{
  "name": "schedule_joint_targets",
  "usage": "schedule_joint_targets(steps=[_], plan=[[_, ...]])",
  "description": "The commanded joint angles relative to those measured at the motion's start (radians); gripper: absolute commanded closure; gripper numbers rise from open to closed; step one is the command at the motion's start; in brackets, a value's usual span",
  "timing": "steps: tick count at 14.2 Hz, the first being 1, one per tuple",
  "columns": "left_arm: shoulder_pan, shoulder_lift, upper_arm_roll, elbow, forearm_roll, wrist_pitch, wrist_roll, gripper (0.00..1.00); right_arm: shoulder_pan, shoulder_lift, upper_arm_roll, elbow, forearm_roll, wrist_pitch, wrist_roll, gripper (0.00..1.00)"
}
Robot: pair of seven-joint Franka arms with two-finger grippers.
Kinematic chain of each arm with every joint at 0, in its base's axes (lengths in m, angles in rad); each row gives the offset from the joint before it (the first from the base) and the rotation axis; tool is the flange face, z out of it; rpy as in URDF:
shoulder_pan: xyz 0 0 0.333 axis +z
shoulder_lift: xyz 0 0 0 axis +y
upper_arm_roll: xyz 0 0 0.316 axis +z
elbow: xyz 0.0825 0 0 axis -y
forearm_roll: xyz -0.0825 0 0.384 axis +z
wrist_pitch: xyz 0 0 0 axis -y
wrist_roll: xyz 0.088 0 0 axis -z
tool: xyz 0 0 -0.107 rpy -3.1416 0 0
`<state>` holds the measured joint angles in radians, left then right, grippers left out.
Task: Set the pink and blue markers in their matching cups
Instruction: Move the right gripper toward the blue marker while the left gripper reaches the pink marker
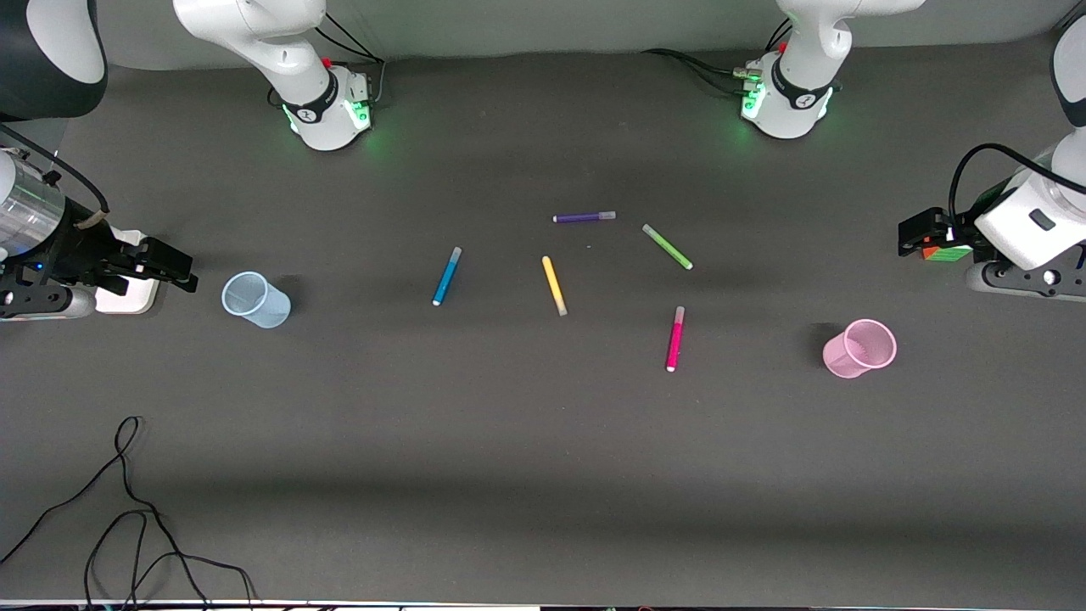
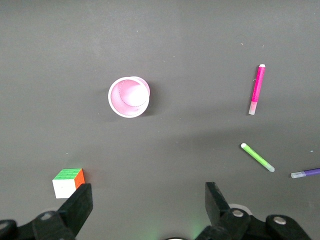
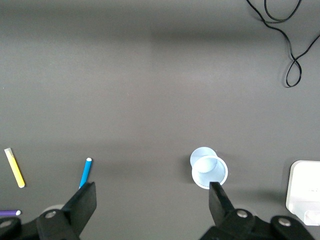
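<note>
The blue marker (image 1: 446,276) and the pink marker (image 1: 675,339) lie flat on the dark table among other markers. The pale blue cup (image 1: 255,299) stands toward the right arm's end, and the pale pink cup (image 1: 859,348) toward the left arm's end. My right gripper (image 1: 174,270) is open and empty, up beside the blue cup. Its wrist view shows the blue cup (image 3: 208,170) and the blue marker (image 3: 85,172) past the gripper (image 3: 151,200). My left gripper (image 1: 915,234) is open and empty. Its wrist view shows the pink cup (image 2: 128,97) and the pink marker (image 2: 257,89) past the gripper (image 2: 148,200).
A yellow marker (image 1: 554,286), a green marker (image 1: 667,247) and a purple marker (image 1: 584,217) lie mid-table. A colour cube (image 1: 947,253) sits under the left gripper. A white block (image 1: 127,297) lies under the right gripper. Black cables (image 1: 127,509) trail near the front edge.
</note>
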<state>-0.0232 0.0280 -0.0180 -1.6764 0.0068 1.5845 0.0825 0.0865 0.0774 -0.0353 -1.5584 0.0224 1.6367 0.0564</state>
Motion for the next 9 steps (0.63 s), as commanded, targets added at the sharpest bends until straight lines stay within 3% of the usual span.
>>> schedule_joint_targets(steps=[1, 9], plan=[[-0.007, -0.002, -0.002, 0.004, 0.022, -0.002, 0.011, 0.00, -0.001, -0.010, 0.000, -0.003, -0.013, -0.009, -0.004, 0.00], [-0.021, 0.006, -0.017, 0.017, 0.018, -0.006, 0.000, 0.00, 0.057, 0.079, 0.009, -0.058, 0.008, -0.070, 0.081, 0.00]])
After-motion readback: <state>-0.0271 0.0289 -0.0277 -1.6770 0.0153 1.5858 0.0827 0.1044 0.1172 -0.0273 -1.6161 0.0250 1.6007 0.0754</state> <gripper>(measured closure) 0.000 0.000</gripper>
